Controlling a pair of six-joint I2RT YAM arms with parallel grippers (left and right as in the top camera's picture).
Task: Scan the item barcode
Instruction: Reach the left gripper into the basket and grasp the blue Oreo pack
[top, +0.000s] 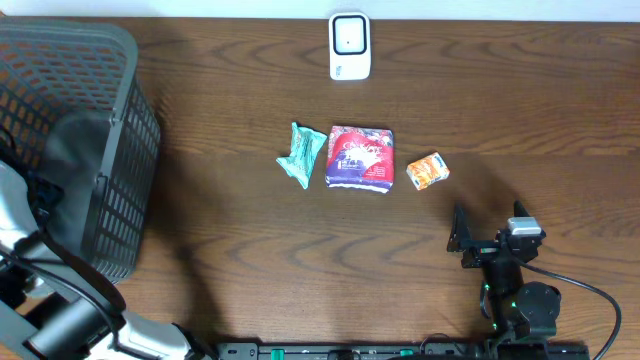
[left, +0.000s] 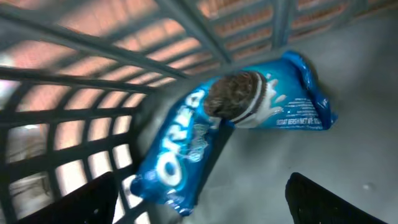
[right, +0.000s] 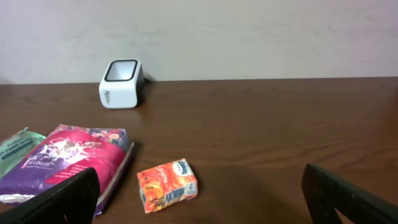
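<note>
Working outward from the robot's edge of the bench (top: 250, 250), the right hand (right: 204, 202) hangs low with its fingers wide apart and nothing between them, facing the orange carton (top: 427, 171), the loose item closest to it. The left hand (left: 199, 202) is down inside the basket (top: 135, 150), fingers likewise apart, and the Oreo packet (left: 236, 130) lies free on the basket floor just beyond them, so that item is still to be picked up. The step now, I judge, is grasping the Oreo packet with the left hand. The carton sits just beside the purple packet (top: 359, 158), so the right hand would do best to approach from the carton's open right side, close across its narrow faces, then turn the barcode face, not visible here, towards the scanner (top: 349, 46). The green packet (top: 302, 153) lies close against the purple one's left edge. Past this row the bench is open up to the scanner near the far edge. The basket's tall wall closes off the left.
</note>
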